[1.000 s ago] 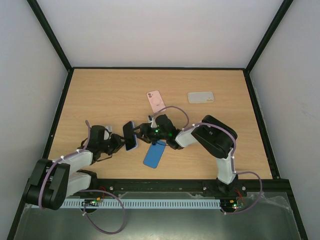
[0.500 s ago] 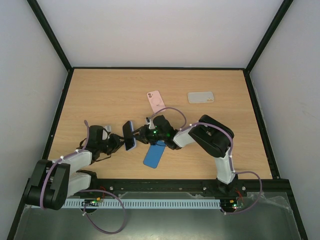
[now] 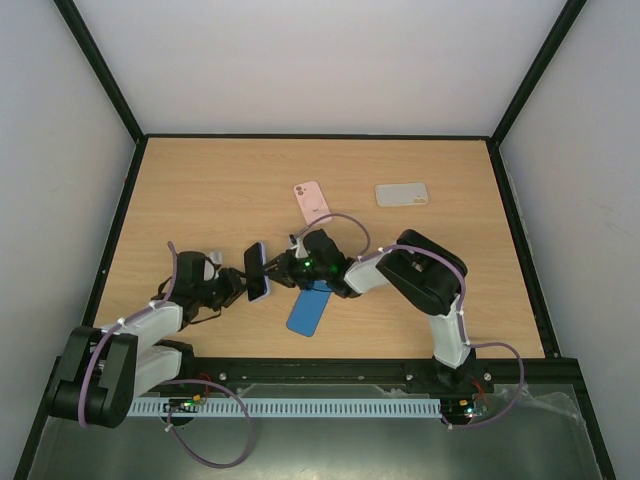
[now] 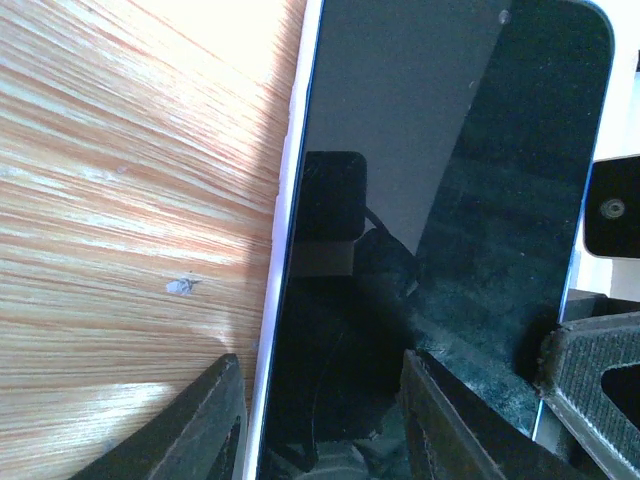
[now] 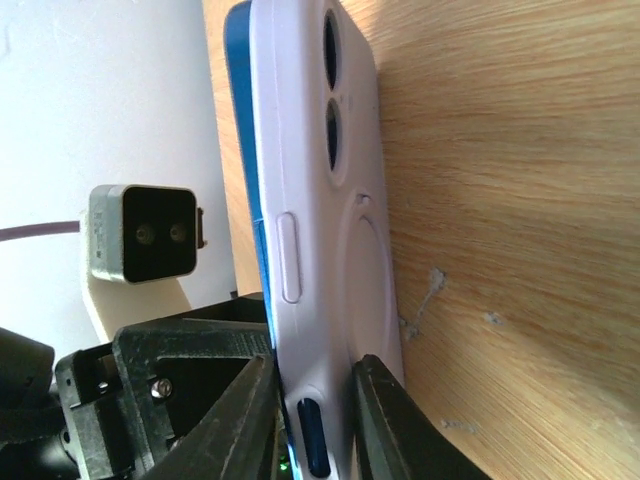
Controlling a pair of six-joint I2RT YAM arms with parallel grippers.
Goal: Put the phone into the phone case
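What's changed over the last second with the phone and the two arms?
The right tool crept slightly left, nudging the upright phone the same way, and is now clamped on it. The left tool stayed at the phone's other side; whether it grips is unclear. The blue item, pink item and pale case lying on the table did not move.
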